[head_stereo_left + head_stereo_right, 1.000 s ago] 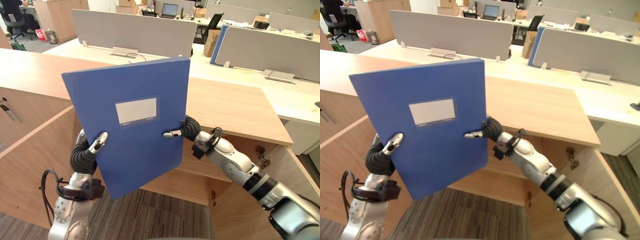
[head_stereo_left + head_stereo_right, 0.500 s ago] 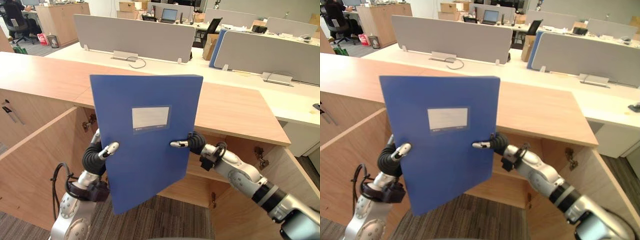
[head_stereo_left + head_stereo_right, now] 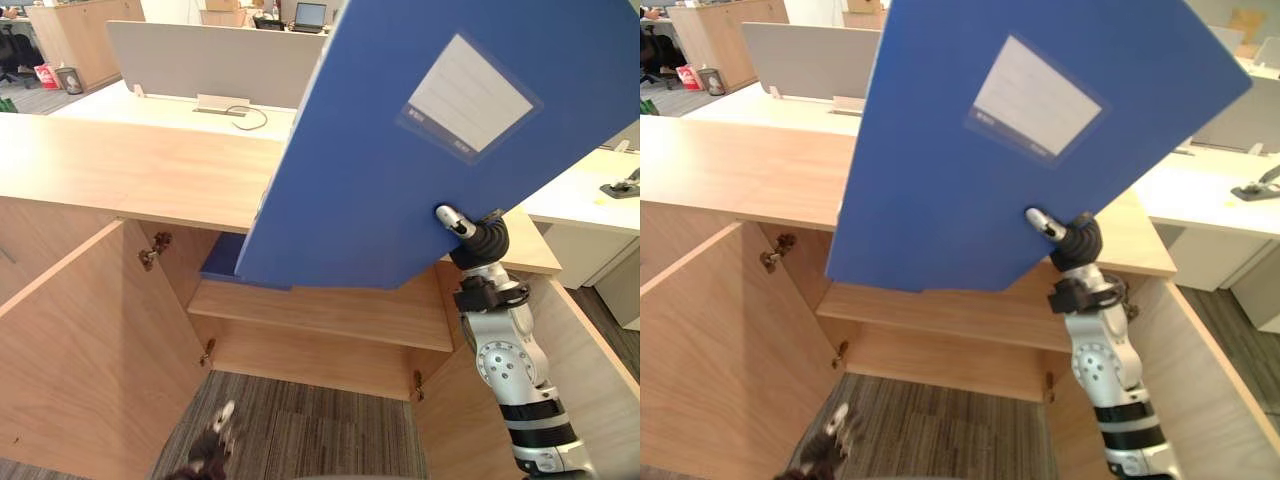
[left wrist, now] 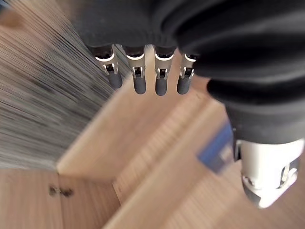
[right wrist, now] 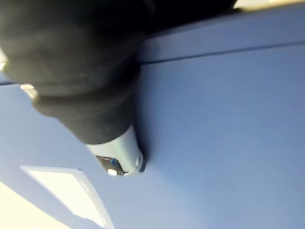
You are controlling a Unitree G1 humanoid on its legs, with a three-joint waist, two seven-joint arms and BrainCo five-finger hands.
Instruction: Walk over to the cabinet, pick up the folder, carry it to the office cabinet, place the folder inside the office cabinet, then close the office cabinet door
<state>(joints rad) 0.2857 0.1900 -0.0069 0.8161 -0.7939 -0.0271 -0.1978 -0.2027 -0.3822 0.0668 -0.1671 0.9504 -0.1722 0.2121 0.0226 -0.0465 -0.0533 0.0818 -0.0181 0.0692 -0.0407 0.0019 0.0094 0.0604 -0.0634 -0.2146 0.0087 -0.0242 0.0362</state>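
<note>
The blue folder with a white label is raised high and tilted in front of the open office cabinet, its lower edge over the inner shelf. My right hand is shut on the folder's right edge, thumb pressed on the front cover and fingers hidden behind it. My left hand hangs low near the carpet, away from the folder, with its fingers straight and holding nothing. A darker blue patch shows at the folder's lower left corner by the shelf; I cannot tell whether it is a separate thing.
Both cabinet doors stand open: the left door swings out toward me, the right door angles out beside my right arm. Grey desk dividers and white desks lie beyond the cabinet top. Striped carpet lies below.
My left hand has let go of the folder and dropped low. The folder has swung up and tilted to the right, held by the right hand alone. The camera has shifted slightly.
</note>
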